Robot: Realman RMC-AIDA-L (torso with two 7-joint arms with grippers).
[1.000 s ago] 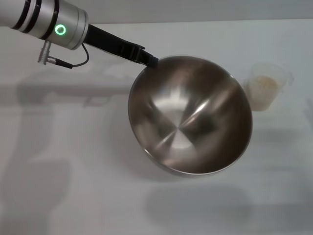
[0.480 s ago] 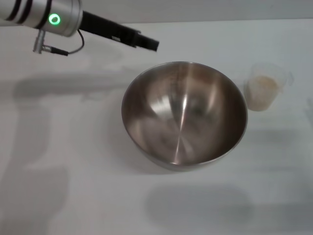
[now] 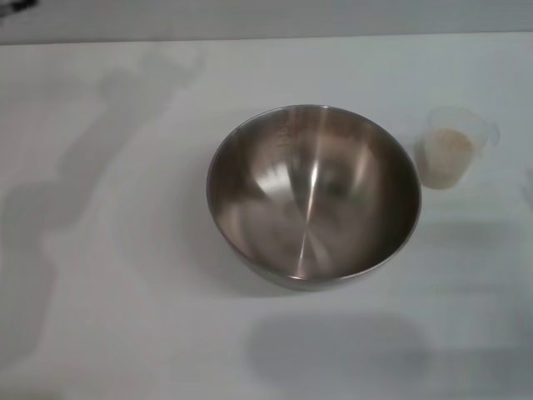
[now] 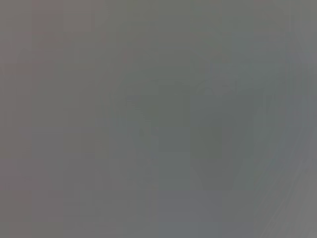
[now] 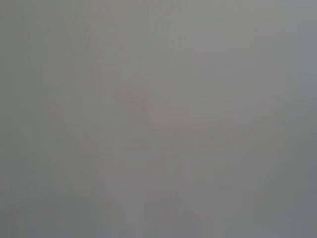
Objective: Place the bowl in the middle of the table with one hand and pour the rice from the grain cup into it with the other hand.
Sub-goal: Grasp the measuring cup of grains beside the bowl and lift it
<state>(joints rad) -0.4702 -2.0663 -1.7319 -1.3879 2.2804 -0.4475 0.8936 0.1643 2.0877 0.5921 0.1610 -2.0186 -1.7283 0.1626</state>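
The stainless-steel bowl stands upright and empty near the middle of the white table in the head view. The clear grain cup stands upright just to the bowl's right, apart from it, with pale rice inside. Only a dark tip of the left arm shows at the far left top corner; its gripper is out of view. The right gripper is out of view. Both wrist views show only flat grey.
Arm shadows lie on the table at the left and along the front. Nothing else stands on the tabletop.
The left gripper let go of the bowl's far rim and the arm pulled back up and left, almost out of view. The bowl settled level on the table. The cup has not moved.
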